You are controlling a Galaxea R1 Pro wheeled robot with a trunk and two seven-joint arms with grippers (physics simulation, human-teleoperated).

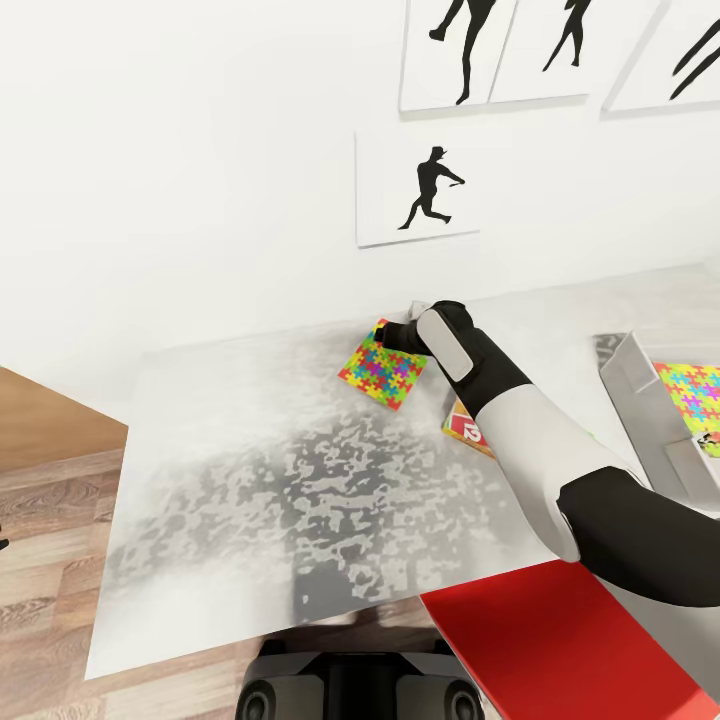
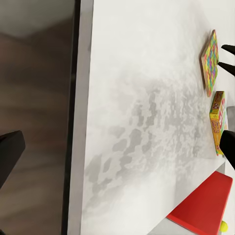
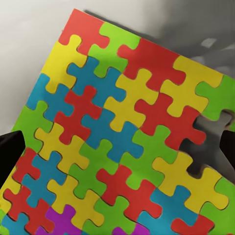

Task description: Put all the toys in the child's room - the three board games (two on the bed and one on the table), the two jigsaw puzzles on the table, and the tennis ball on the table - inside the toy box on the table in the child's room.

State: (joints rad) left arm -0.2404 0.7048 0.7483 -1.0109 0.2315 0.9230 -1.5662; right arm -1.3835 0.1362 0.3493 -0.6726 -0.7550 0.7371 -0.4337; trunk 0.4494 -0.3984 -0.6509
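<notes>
Red box (image 1: 560,650) nearest, at table (image 1: 250,480) edge.
R gripper (image 1: 385,335) spread open over jigsaw puzzle (image 1: 385,375); L gripper's state: open.

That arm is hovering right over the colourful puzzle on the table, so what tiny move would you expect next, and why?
Probably lower the right gripper and close on the jigsaw puzzle's edge: its jaws look open on either side of it, and another puzzle already lies in the toy box.
</notes>
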